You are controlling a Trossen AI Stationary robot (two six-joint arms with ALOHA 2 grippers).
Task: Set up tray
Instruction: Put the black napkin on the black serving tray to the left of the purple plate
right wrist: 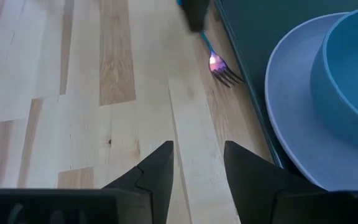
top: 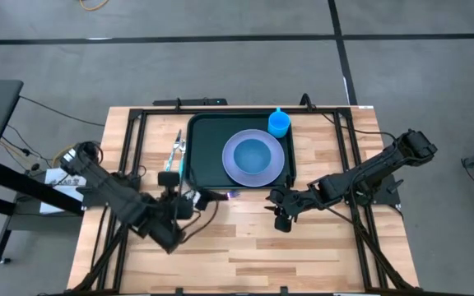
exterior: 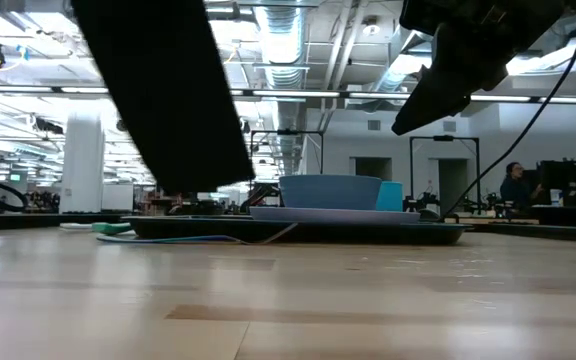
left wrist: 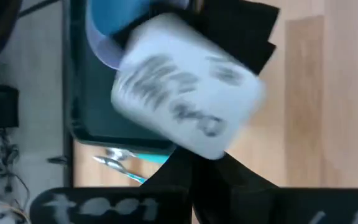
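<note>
Skirting tray (top: 206, 152) rim, fork (right wrist: 219, 66) alongside

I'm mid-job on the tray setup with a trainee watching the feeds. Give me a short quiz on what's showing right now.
1. True or false: the bowl sits on the plate, which lies in the tray.
2. Which gripper is at the handle of the fork beside the tray? A) left gripper B) right gripper C) neither
3. What is between the right gripper's fingers?

Key
1. True.
2. C; both are clear of the fork, whose tines are by the tray's near edge.
3. Nothing; its fingers stand apart over the bare table.
</note>
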